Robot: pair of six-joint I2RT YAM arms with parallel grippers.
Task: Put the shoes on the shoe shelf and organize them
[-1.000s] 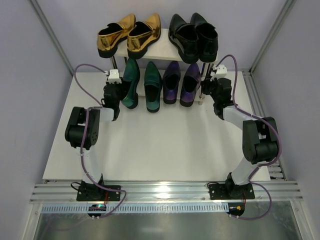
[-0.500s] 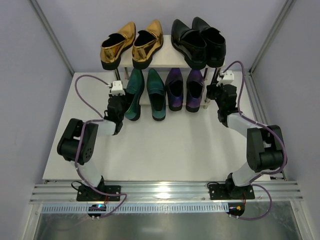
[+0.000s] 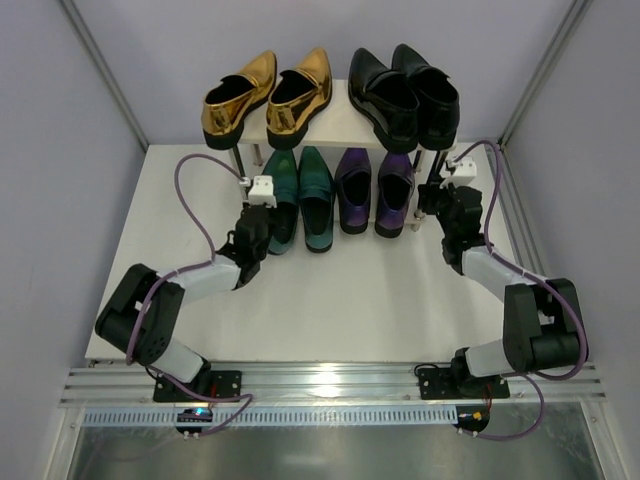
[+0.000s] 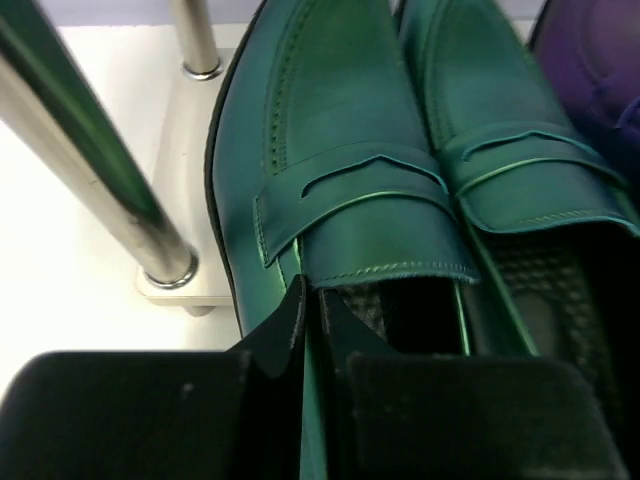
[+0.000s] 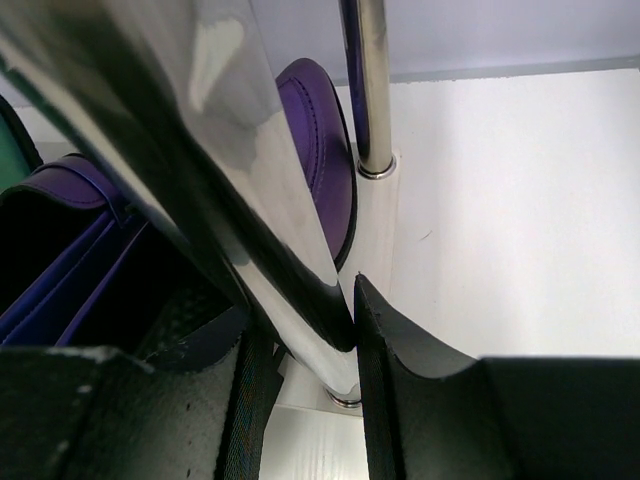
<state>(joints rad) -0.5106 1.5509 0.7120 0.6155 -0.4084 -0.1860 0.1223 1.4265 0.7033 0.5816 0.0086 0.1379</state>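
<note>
Count: 8 shoes total. 2 glossy metallic gold pointed-toe loafers (image 3: 238, 95), 2 glossy black loafers (image 3: 382, 95), 2 glossy teal green loafers (image 3: 317, 198), 2 glossy purple loafers (image 3: 353, 188). 1 pale cream wooden shoe shelf (image 3: 337, 113), 2 tiers, 4 shoes per tier. 1 white counter (image 3: 340, 300). 2 black two-finger claws: 1 left claw (image 4: 312, 312), 1 right claw (image 5: 305, 310).

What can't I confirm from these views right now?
- Top view: the upper board hides the toes of the teal loafers and purple loafers.
- Top view: fingertips of the left gripper and right gripper are too small and dark to judge either grip.
- Left wrist: the fingers hide the teal loafer's heel.
- Right wrist: the blurred near post blocks most of the purple loafer.
</note>
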